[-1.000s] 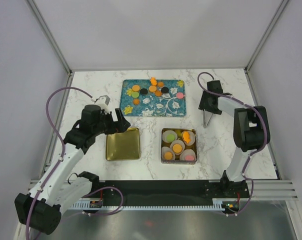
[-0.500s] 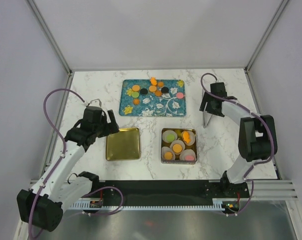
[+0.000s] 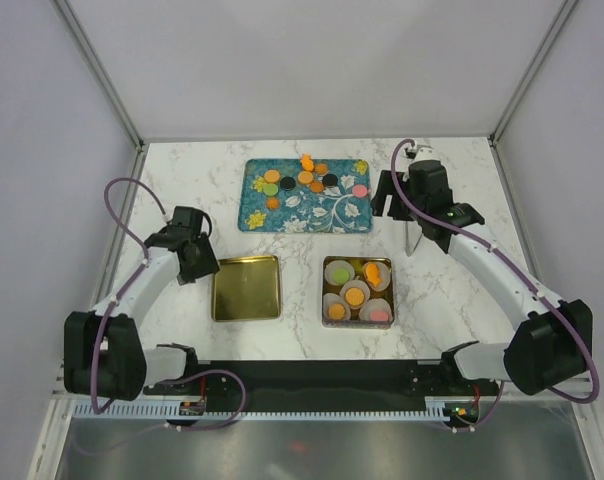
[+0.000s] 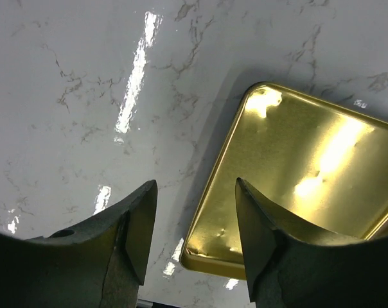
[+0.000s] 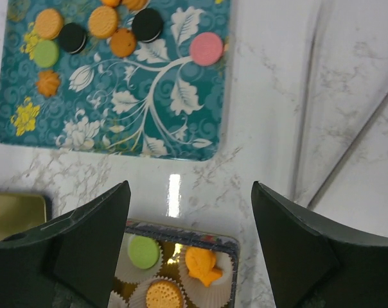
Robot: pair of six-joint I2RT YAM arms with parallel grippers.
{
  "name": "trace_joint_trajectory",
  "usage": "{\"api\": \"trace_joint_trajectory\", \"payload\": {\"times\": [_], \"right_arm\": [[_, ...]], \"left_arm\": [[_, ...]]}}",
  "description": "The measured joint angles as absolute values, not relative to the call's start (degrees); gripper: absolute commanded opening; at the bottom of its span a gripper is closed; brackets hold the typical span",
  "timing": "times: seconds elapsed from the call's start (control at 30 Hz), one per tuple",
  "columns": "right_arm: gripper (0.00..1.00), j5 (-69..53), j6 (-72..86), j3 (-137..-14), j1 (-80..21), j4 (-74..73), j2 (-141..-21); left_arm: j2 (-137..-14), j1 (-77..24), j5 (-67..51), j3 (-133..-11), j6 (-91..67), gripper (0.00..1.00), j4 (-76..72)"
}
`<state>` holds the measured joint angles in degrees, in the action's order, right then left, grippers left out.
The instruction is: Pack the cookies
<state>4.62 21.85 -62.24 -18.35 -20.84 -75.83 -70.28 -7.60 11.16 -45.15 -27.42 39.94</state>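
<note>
Several loose cookies [image 3: 304, 178], orange, green, black and pink discs, lie on the teal flowered tray [image 3: 327, 215]; the right wrist view shows them too [image 5: 123, 42], with a pink one [image 5: 207, 48] apart. A tin [image 3: 330, 264] holds cookies in white paper cups [image 3: 355, 295]; in the right wrist view its top edge [image 5: 181, 228] shows a green disc [image 5: 144, 251] and an orange fish-shaped piece [image 5: 203, 265]. My right gripper [image 3: 414, 205] [image 5: 191, 250] is open and empty, high up just right of the tray. My left gripper [image 3: 194, 262] [image 4: 194, 256] is open and empty, just left of the gold lid [image 4: 309, 186].
The empty gold lid [image 3: 246, 288] lies left of the tin. Thin metal tongs [image 3: 414, 238] stand on the marble right of the tray. Frame posts and side walls bound the table.
My left arm has drawn back to the left, away from above the gold lid. My right arm has swung inward, its gripper now nearer the tray's right end.
</note>
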Motion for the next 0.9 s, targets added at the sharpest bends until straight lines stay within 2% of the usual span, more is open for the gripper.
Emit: {"api": "trace_joint_trajectory", "payload": {"times": [0.17,0.37,0.47,0.5,0.6,0.9], "right_arm": [[0.84,2.72,21.87,-61.98,-21.23,-21.04,-75.83],[0.84,1.30,21.91,-61.41,-21.91,-21.02,-75.83],[0.84,0.95,21.89,-61.39,-22.31,-21.02,-75.81],[0.84,0.84,21.87,-61.39,-22.37,-20.99,-75.81],[0.84,0.49,21.85,-61.32,-22.39,-20.99,-75.79],[0.84,-3.51,21.34,-61.30,-22.85,-21.02,-75.68]], "left_arm": [[-77.10,-5.02,8.78,-45.17,-27.42,0.55,39.79],[-83.00,-4.73,5.85,-45.19,-27.57,0.46,37.82],[-85.21,-4.60,5.02,-45.19,-27.64,0.31,36.93],[-85.45,-4.56,5.04,-45.41,-27.64,0.19,37.15],[-85.47,-4.03,4.40,-45.63,-27.49,0.02,37.34],[-81.17,-4.10,3.90,-46.46,-27.18,0.02,36.97]]}}
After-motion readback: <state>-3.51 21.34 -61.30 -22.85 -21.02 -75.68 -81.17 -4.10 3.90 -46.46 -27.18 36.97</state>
